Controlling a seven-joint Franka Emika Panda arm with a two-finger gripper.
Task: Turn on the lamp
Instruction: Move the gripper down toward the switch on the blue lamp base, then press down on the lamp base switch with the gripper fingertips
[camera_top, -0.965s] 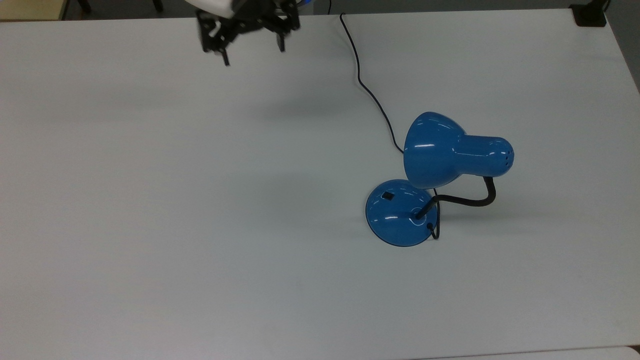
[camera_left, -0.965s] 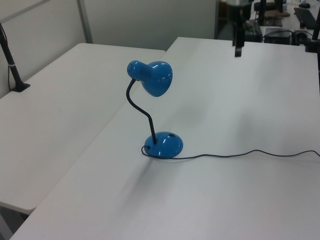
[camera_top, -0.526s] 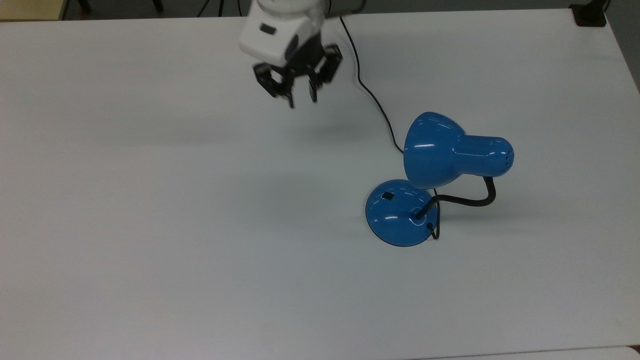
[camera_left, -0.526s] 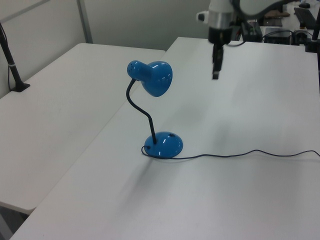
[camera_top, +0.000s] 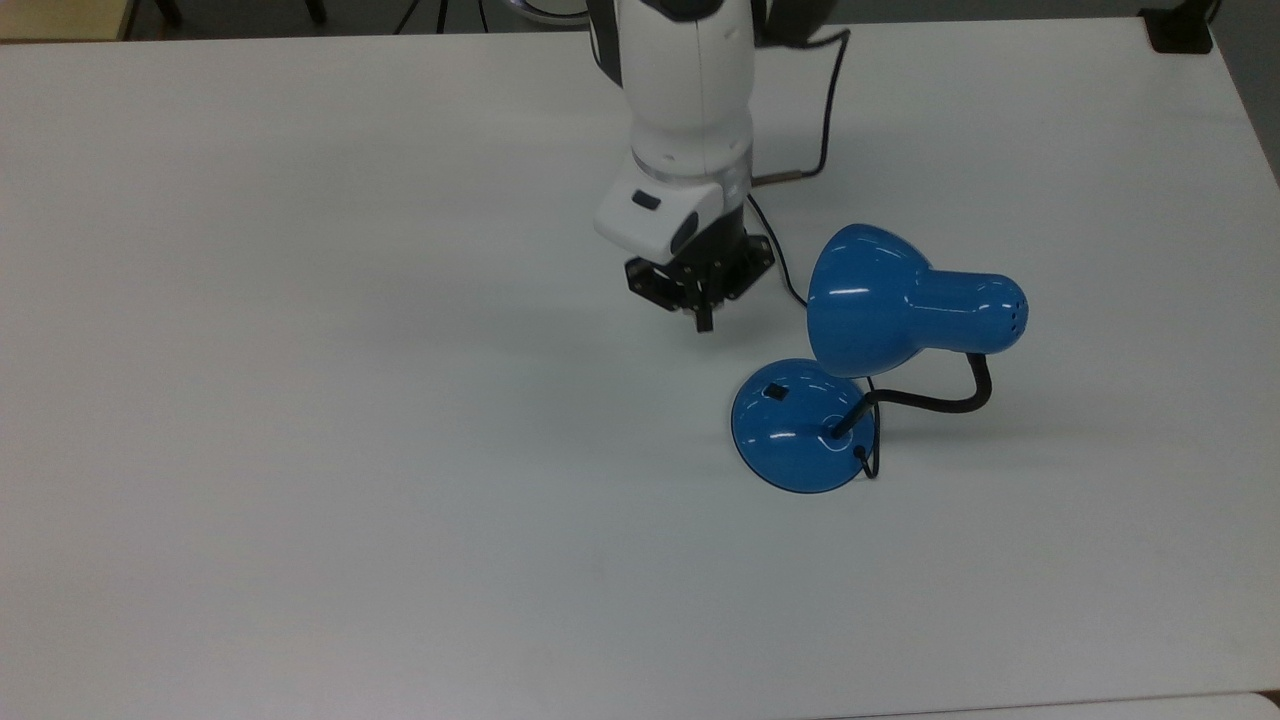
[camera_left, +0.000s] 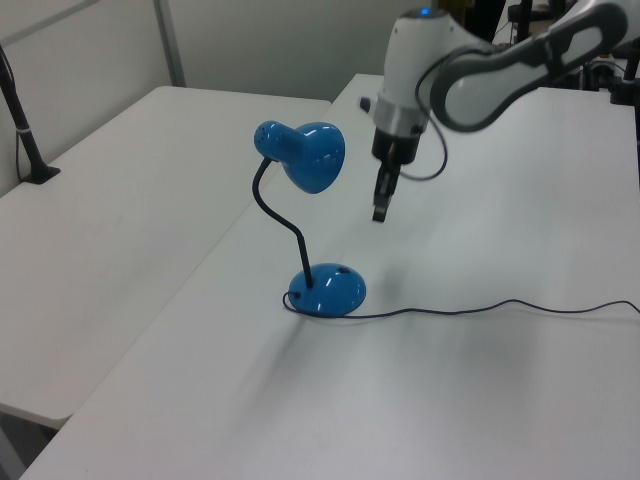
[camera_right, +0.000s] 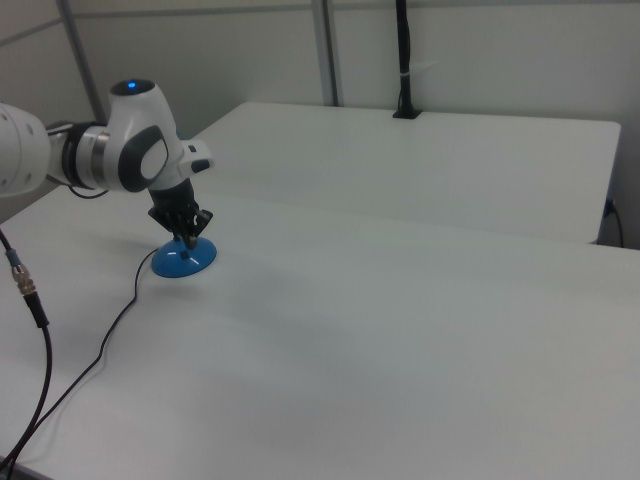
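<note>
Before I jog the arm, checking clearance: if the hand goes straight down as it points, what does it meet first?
Probably bare table. In the top view the hand hangs beside the lamp, up-left of its base, though depth is unclear.

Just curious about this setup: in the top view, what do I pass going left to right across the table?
Bare white table → the robot's hand → the lamp's round blue base → the far end of its blue shade.
</note>
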